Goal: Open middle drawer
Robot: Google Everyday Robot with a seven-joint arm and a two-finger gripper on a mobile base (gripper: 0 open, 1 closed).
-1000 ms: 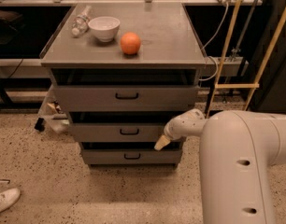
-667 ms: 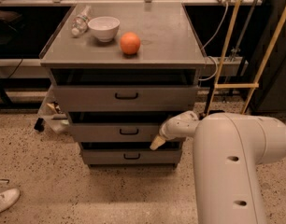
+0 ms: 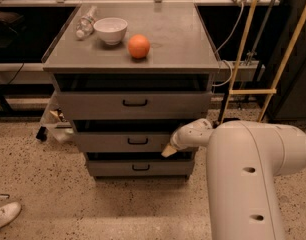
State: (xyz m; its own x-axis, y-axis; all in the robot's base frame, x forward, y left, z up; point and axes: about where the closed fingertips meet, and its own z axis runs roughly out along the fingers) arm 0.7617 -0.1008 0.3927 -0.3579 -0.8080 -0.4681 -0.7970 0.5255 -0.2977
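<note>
The middle drawer (image 3: pixel 108 142) is the second of three grey fronts in a metal cabinet, with a small black loop handle (image 3: pixel 137 141). It looks closed, roughly flush with the drawer below. My gripper (image 3: pixel 169 150) reaches in from the right on a thick white arm (image 3: pixel 243 179). Its tan tip sits at the drawer front's lower right part, a little right of the handle and apart from it.
On the cabinet top (image 3: pixel 178 44) lie an orange (image 3: pixel 138 46), a white bowl (image 3: pixel 110 30) and a clear plastic bottle (image 3: pixel 85 23). Yellow poles (image 3: pixel 243 49) and cables stand to the right. A white shoe (image 3: pixel 5 215) lies on the speckled floor at left.
The arm has swung left, bringing the gripper's tip along the middle drawer's front toward the handle. The drawers have not moved.
</note>
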